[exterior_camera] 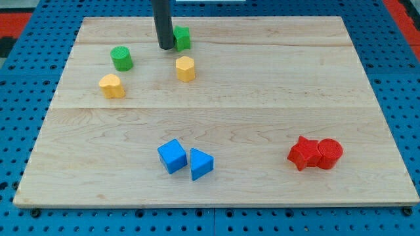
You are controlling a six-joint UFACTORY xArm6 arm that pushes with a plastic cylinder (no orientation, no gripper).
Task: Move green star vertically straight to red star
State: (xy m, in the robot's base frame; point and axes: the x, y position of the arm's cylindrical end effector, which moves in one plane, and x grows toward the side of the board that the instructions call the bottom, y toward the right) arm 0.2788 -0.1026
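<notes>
The green star lies near the view's top, left of centre, partly hidden by my rod. My tip rests on the board right against the green star's left side. The red star lies at the lower right, touching a red cylinder on its right. The red star is far below and to the right of the green star.
A green cylinder and a yellow heart-like block lie at the upper left. A yellow hexagonal block lies just below the green star. A blue cube and a blue triangular block lie at the lower centre of the wooden board.
</notes>
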